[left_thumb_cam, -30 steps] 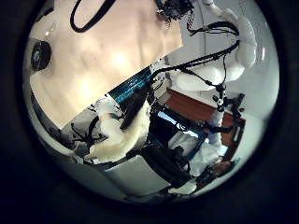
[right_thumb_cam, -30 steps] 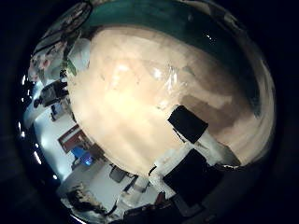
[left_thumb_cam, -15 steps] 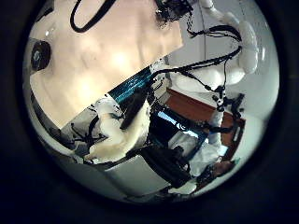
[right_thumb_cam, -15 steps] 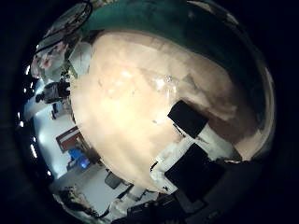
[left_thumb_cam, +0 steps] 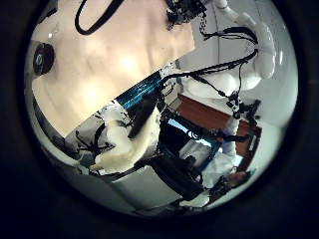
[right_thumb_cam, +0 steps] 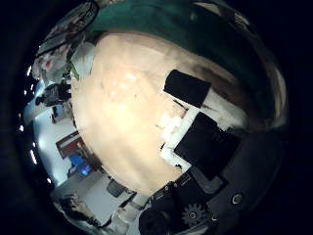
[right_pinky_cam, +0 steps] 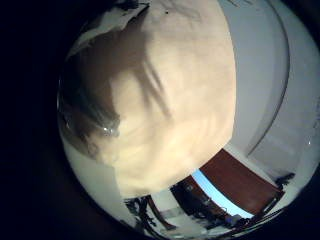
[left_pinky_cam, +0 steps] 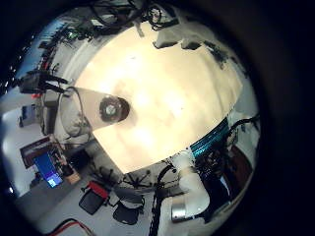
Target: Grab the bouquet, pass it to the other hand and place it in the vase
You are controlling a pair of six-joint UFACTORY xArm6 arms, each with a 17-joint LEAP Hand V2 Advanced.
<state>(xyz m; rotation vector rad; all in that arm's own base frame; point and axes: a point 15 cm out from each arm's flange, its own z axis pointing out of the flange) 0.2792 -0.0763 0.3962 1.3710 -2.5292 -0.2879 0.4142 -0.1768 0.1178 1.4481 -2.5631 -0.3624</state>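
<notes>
- The left hand [left_thumb_cam: 128, 144] is hanging over the surface [left_pinky_cam: 167, 88] and is holding nothing.
- Its fingers [left_pinky_cam: 190, 197] are staying loose and a little bent, not pinching anything.
- The vase [left_pinky_cam: 106, 107] is standing on the surface, out in front of the left palm and well apart from it.
- The vase is looking dark, with a round mouth facing up.
- In the left thumb side palm view, the vase [left_thumb_cam: 42, 60] is showing small, near the far edge of the surface.
- The right hand [right_thumb_cam: 201, 137] is hanging low over the surface [right_thumb_cam: 117, 127], and its own parts are filling much of the thumb side palm view.
- I cannot tell if the right hand is spread, pressed together or pinching something.
- A clear, crinkly wrap [right_pinky_cam: 92, 122] is lying on the surface [right_pinky_cam: 190, 90], right under the right palm and close to it.
- This wrap is looking like part of the bouquet, but the flowers are not showing well enough to tell.
- I cannot tell if the right hand is touching the wrap or only hanging over it.
</notes>
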